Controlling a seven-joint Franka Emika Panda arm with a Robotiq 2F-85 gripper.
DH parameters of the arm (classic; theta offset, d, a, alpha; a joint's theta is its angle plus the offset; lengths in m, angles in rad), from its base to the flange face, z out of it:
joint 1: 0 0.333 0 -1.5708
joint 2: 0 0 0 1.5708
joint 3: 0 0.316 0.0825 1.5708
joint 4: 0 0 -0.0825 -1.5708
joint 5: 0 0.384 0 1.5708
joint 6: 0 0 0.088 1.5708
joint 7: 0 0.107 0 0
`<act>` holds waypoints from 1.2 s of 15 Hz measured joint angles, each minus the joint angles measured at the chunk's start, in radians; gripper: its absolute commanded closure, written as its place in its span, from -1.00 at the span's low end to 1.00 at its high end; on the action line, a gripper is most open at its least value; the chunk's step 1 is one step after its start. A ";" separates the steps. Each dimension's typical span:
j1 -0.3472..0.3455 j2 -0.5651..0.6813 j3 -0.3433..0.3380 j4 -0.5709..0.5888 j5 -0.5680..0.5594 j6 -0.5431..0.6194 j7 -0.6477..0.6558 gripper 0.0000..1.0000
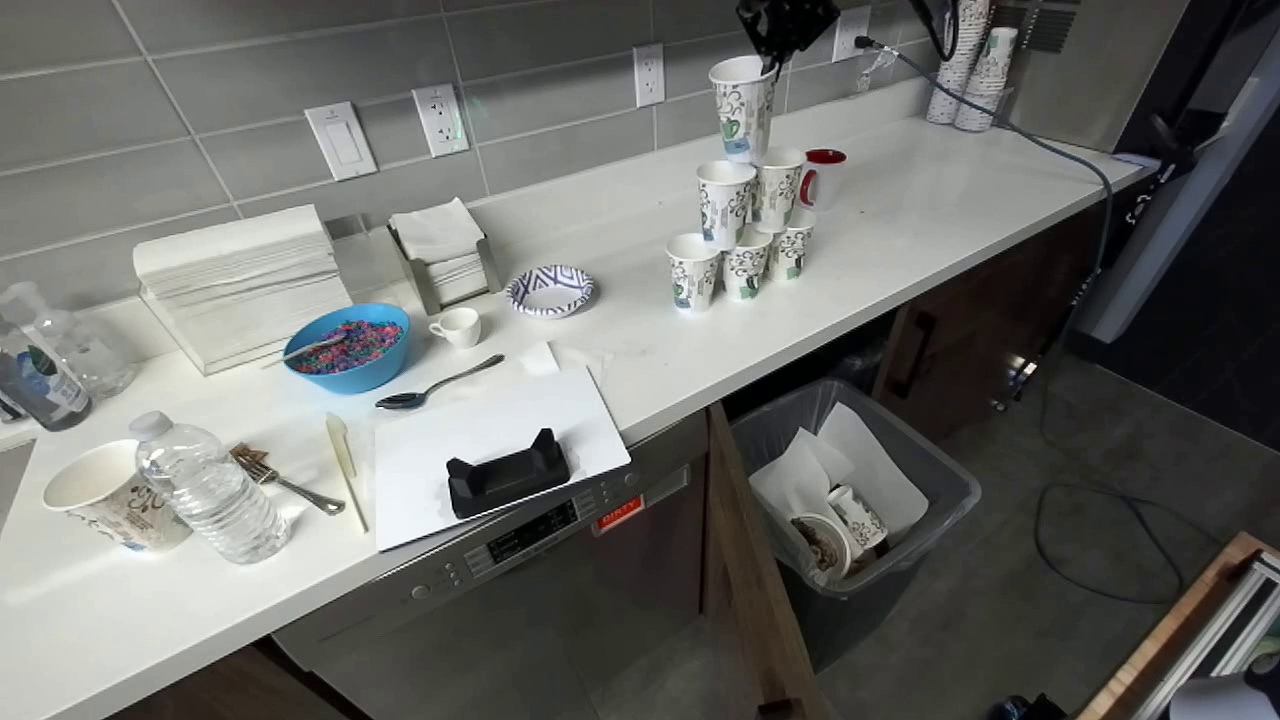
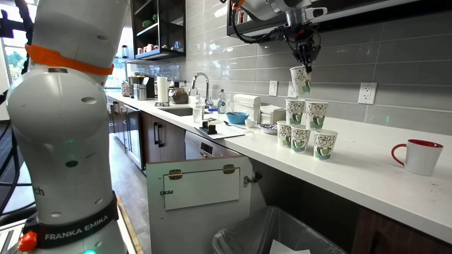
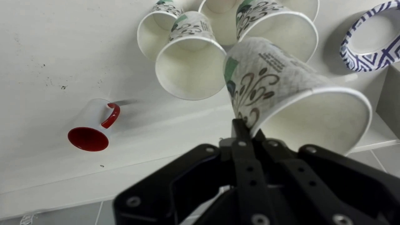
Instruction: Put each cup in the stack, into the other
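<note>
Although the gripper (image 3: 250, 132) is clamped firmly on the held cup (image 2: 301, 82), it pinches only one side of the rim, and this is judged the chief source of risk. The held cup hangs over the stack (image 1: 726, 213); in an exterior view its base appears just clear of the middle-row cups (image 2: 295, 112), though contact cannot be ruled out, nor can it be told which mouth lies directly beneath. Should it be lowered off centre, the base could catch on a rim instead of entering. The middle-row cups rest only on the rims of the three bottom-row cups (image 2: 300, 139), so a slight sideways push might bring the pile down. The thin wall may also buckle or pivot in the grip, turning the cup askew. A cup knocked loose could roll across the counter (image 1: 900, 200) toward the red-lined mug (image 2: 423, 160), or over the front edge into the bin (image 1: 880, 600). As to orientation, the held cup points mouth up, base down; its long axis is near vertical, with a slight lean noted in an exterior view. In the wrist view its mouth faces lower right, its base upper left.
</note>
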 measured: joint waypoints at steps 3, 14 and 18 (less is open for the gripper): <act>0.003 -0.003 0.003 0.014 0.000 0.000 0.010 0.98; 0.008 0.007 0.015 0.019 0.004 0.000 0.029 0.98; 0.009 0.017 0.020 0.019 0.008 0.000 0.046 0.98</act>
